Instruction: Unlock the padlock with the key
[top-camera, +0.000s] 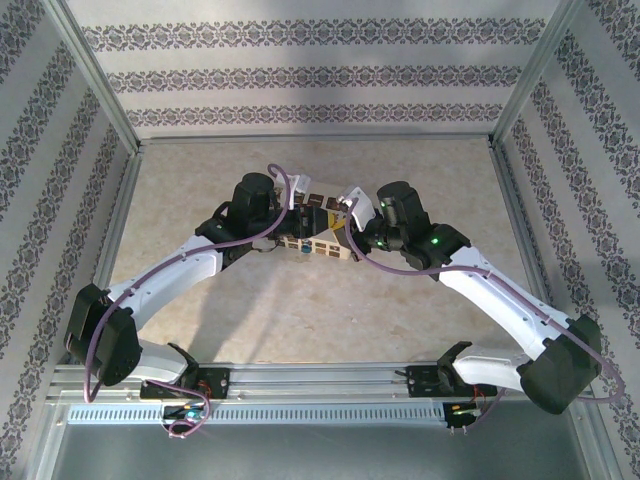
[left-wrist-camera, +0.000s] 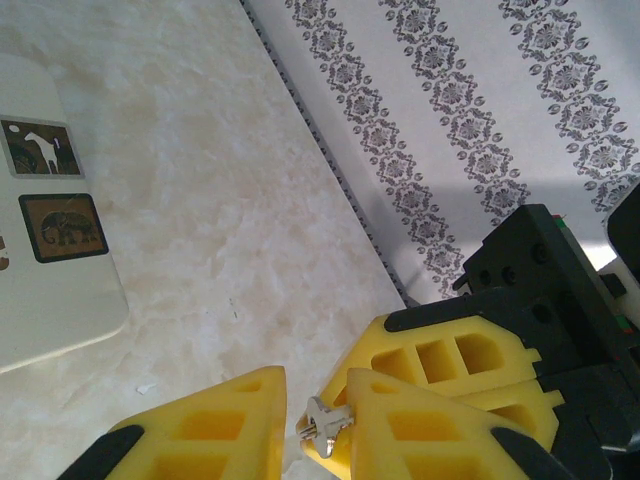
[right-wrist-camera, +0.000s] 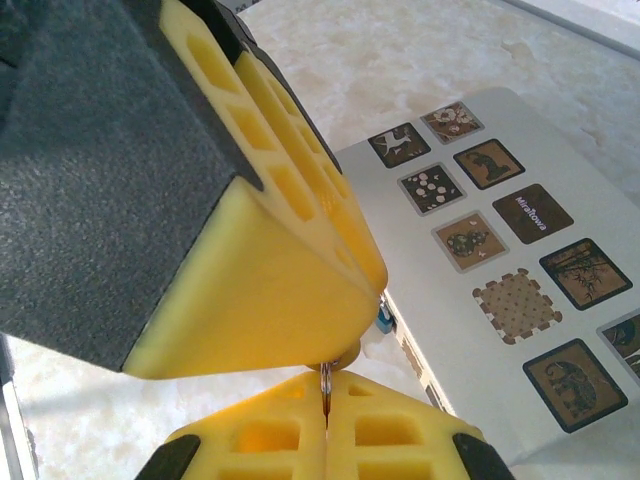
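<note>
The left gripper (left-wrist-camera: 318, 400) has its jaws partly open around the key (right-wrist-camera: 383, 318). A blue corner of the padlock on the box peeps out past one yellow finger, and a silvery piece sits in the narrow gap between the pads. The right gripper (right-wrist-camera: 326, 385) meets it tip to tip, jaws pressed together and pinching the thin key (right-wrist-camera: 326, 392) edge-on. The likely trouble is a miss. Both pieces are tiny and largely hidden by the bulky fingers, so a slightly tilted key could jam at the keyhole, twist in the pads, or pass crooked to the left gripper. Below the jaws lies the pale marbled table (left-wrist-camera: 250, 200). The cream box (left-wrist-camera: 60, 310) with its dark tiles sits just beside and under them, leaving little room to dip.
</note>
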